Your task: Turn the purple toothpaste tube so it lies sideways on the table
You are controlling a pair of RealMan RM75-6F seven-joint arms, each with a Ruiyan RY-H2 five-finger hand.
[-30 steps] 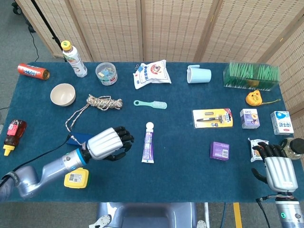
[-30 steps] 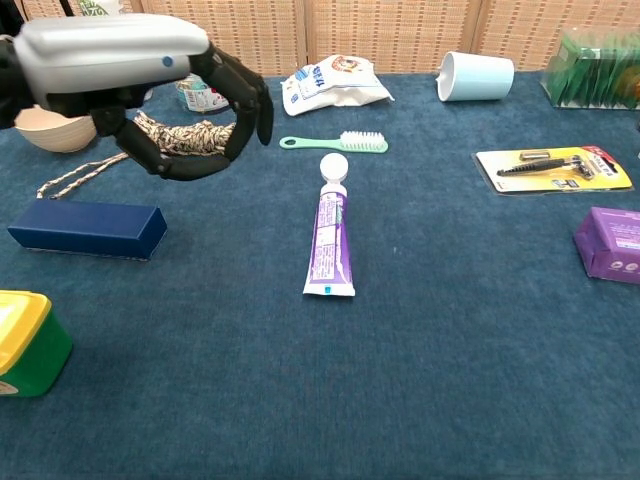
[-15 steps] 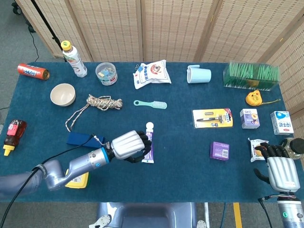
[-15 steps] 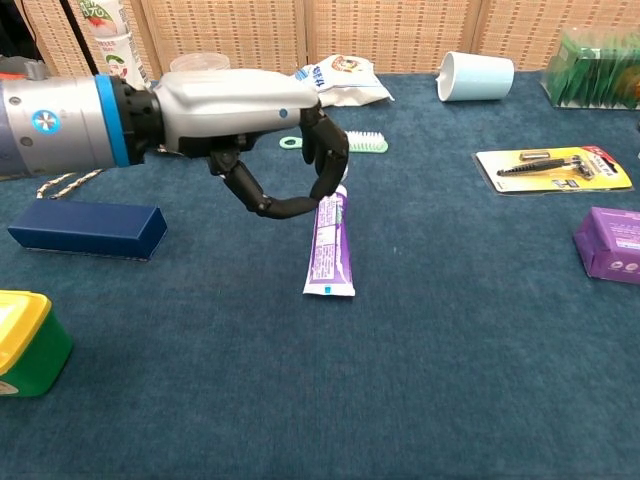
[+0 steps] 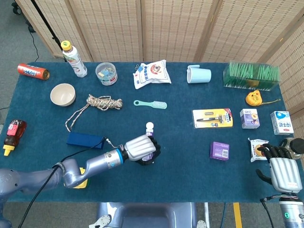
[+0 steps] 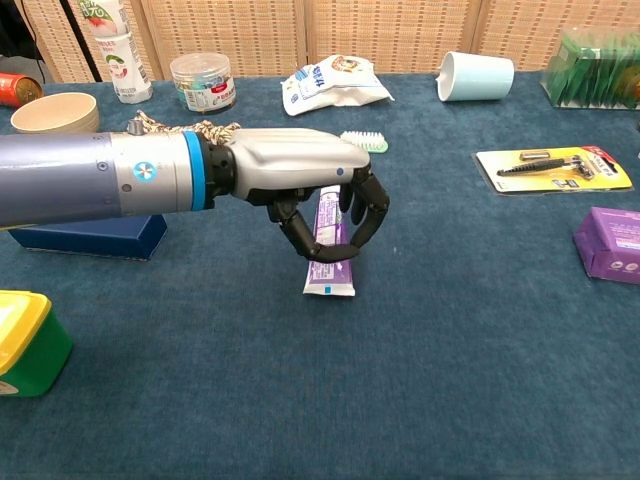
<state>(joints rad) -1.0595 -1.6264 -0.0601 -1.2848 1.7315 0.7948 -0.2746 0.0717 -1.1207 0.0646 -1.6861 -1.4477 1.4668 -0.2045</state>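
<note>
The purple toothpaste tube [image 6: 329, 279] lies on the blue cloth with its white cap [image 5: 149, 127] pointing toward the far edge. My left hand [image 6: 300, 170] arches over the tube's middle. Its thumb curls down one side and its fingers [image 6: 368, 205] down the other, and they hover over the tube. From the head camera the left hand [image 5: 141, 148] hides most of the tube. My right hand [image 5: 284, 172] hovers above the near right corner of the table, palm down, holding nothing, and is outside the chest view.
A navy box [image 6: 90, 235] sits just beyond my left arm and a yellow box [image 6: 25, 340] on its near side. A green toothbrush [image 5: 150, 104] lies beyond the cap. A small purple box [image 5: 219, 150] and a razor pack [image 5: 212, 118] lie to the right.
My left hand has swept right from beside the navy box to above the tube, dropped, and kept its fingers half-curled above it. The tube has not moved. The right hand has barely shifted.
</note>
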